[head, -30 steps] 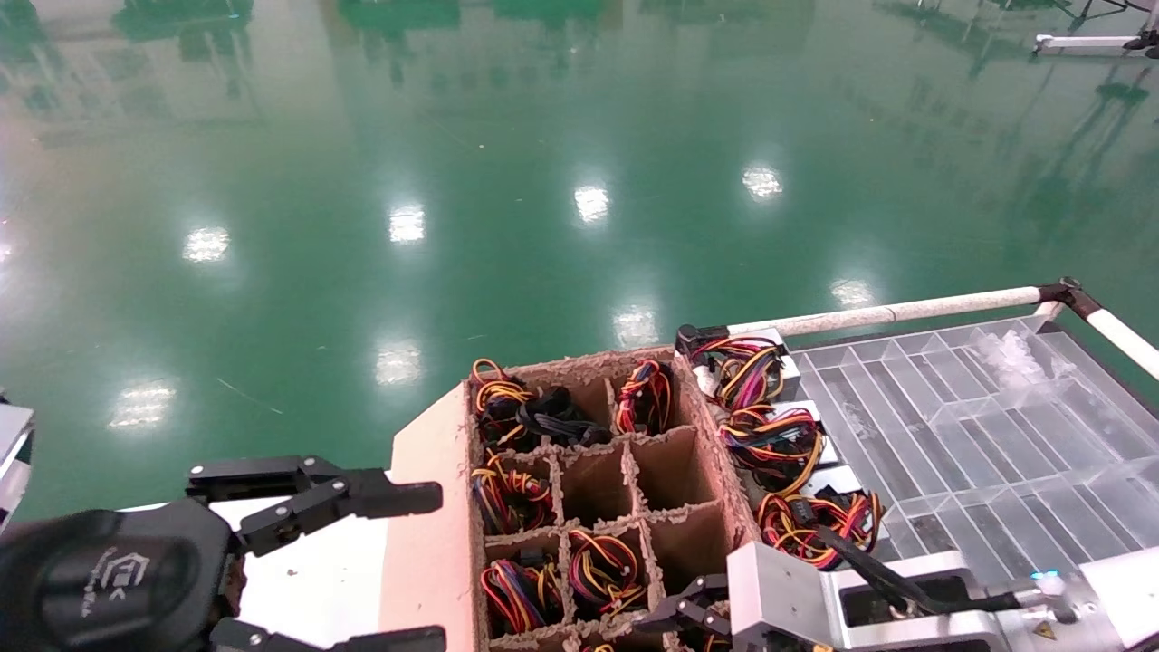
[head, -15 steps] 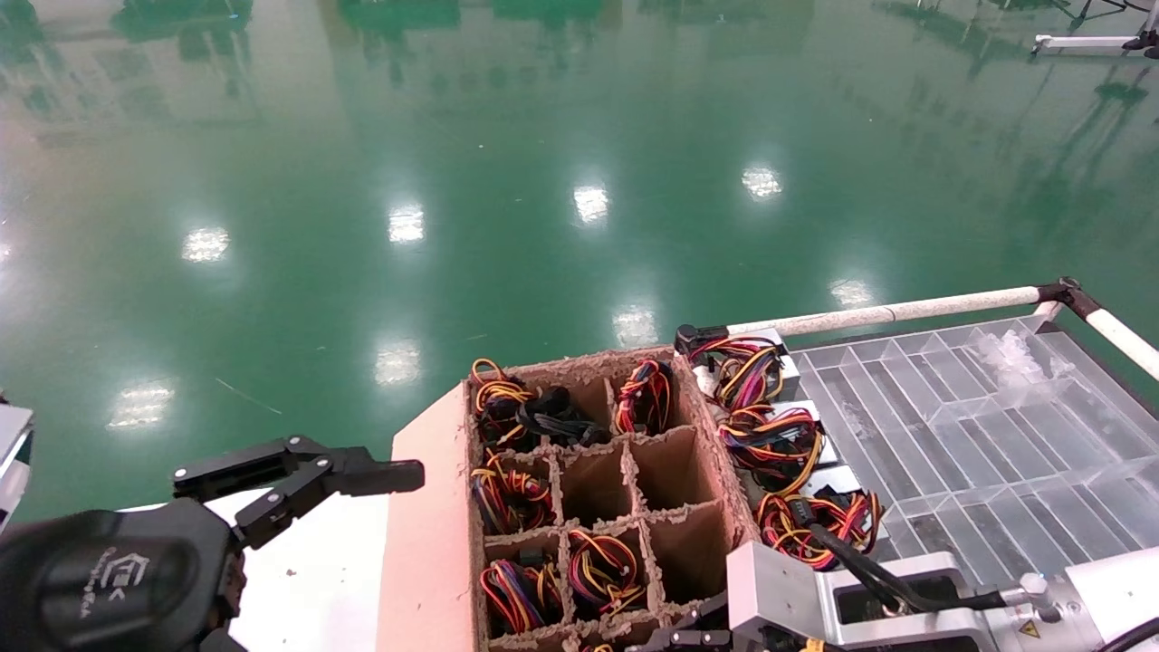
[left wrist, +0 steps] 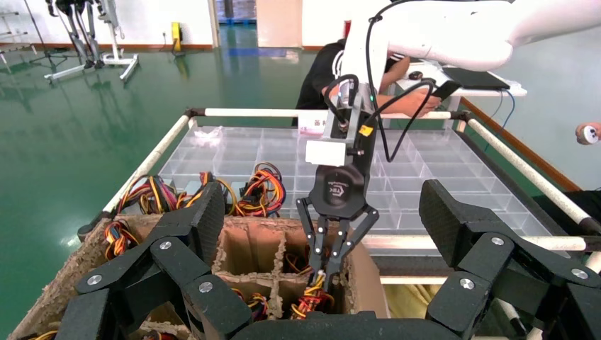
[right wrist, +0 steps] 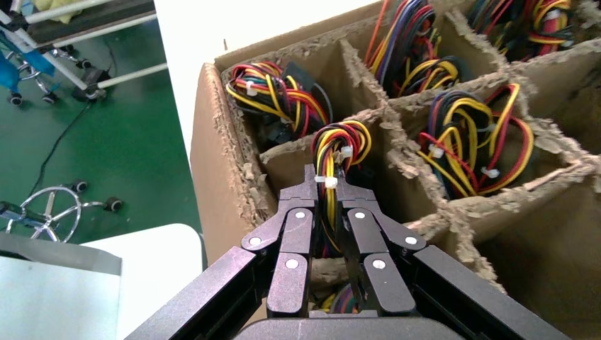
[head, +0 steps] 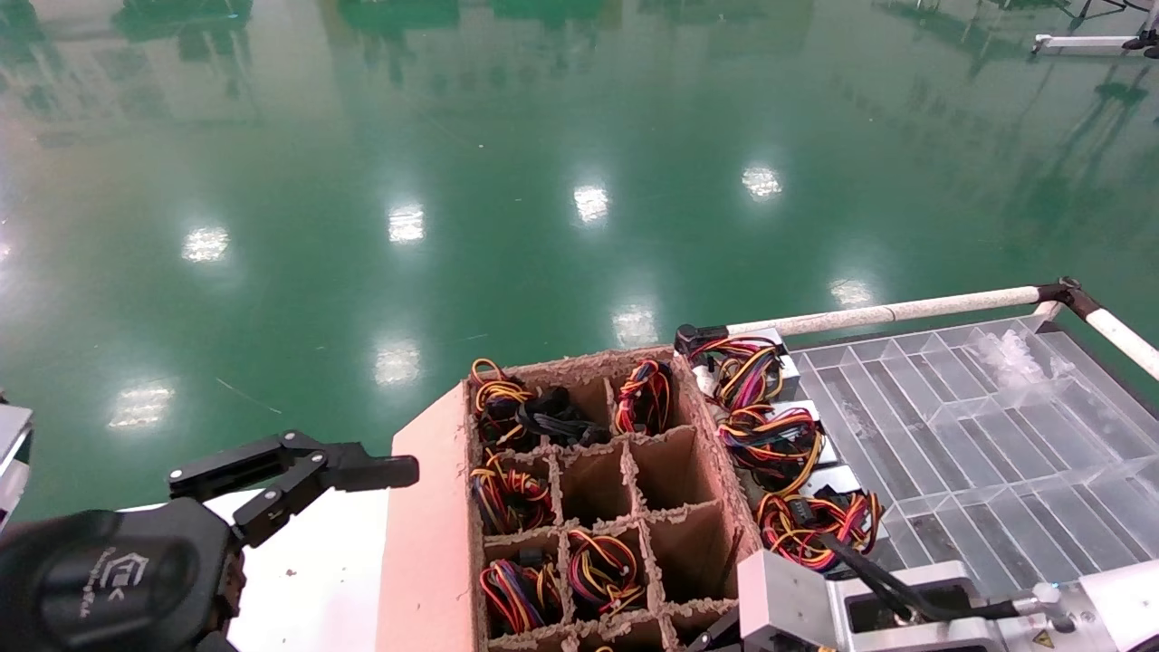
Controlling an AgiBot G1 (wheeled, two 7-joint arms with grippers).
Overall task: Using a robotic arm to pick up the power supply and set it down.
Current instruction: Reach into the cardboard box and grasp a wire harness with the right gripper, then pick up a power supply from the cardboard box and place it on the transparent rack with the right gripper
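Note:
The power supply's red, yellow and black wire bundle point(right wrist: 339, 145) sticks up from the middle compartment of the near row of the brown cardboard divider box point(right wrist: 212, 163); its metal body is hidden inside. My right gripper point(right wrist: 327, 185) is shut on that bundle just below a white zip tie. The left wrist view shows the same gripper point(left wrist: 327, 265) pointing down at a slant into the box. In the head view only its pale grey wrist module point(head: 788, 598) shows at the bottom edge. My left gripper point(left wrist: 322, 212) stays open beside the box, its upper finger point(head: 299, 466) over the white table.
Several other compartments hold wire bundles point(head: 512, 493); three middle ones look empty. More power supplies point(head: 770, 444) lie along the clear divided tray point(head: 978, 426) to the right, framed by a white rail point(head: 887, 314). A person point(left wrist: 333, 71) sits behind the tray.
My right wrist has kept its height over the near compartment. My left gripper has opened wider, and its lower finger has left the head view.

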